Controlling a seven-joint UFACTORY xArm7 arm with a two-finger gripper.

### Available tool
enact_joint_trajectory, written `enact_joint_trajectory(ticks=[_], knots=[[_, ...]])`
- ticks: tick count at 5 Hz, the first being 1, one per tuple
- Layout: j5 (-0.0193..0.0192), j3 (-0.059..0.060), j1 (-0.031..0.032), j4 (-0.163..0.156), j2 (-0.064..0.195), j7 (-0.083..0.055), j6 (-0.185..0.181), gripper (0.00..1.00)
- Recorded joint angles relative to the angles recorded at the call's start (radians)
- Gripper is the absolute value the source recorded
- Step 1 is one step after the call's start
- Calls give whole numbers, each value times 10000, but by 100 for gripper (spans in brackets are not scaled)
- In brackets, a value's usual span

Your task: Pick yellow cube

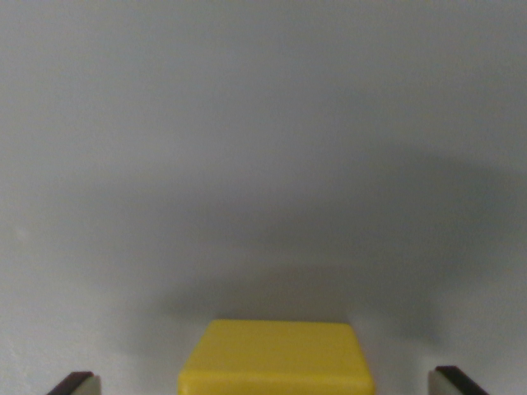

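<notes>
While our gripper (263, 383) stands wide open and holds nothing, we see the yellow cube (276, 358) on the grey tabletop (263, 148) between its fingertips (76, 383), touching neither.

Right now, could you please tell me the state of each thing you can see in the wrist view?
yellow cube: resting flat on the grey surface, centred between the fingertips, not touched.
gripper: open, one fingertip at the wrist view's left, the other at its right, both clear of the cube.
grey surface: bare, shadowed around the cube.
</notes>
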Motion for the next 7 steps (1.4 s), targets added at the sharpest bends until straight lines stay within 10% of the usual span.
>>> enact_joint_trajectory(ticks=[7], knots=[[19, -23, -21, -196, 39, -70, -230, 0]])
